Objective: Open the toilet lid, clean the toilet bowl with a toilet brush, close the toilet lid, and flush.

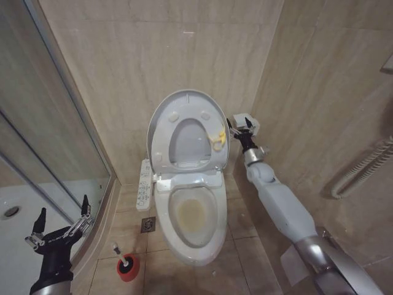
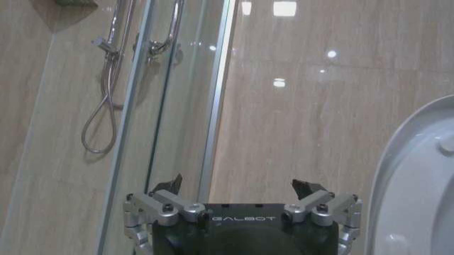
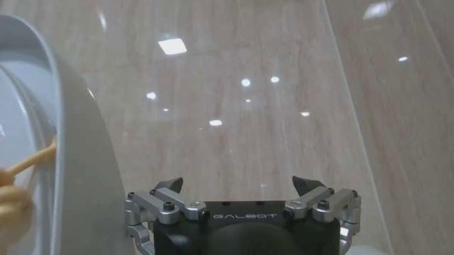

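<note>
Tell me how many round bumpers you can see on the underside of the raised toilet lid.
3 on the raised toilet lid: one bumper at upper left, one at upper right, one at lower left. Others may be hidden behind the raised seat ring.

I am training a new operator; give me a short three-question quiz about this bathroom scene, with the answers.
1. True or false: the toilet lid is standing open against the wall.
2. Where does the toilet brush stand? A) in the toilet bowl B) in its red holder on the floor, on the robot's left of the toilet C) in the left gripper
3. Fill in: the right gripper is beside the lid's edge near the small ______ loop, its jaws open and empty.

Key: 1 true; 2 B; 3 yellow.
</note>
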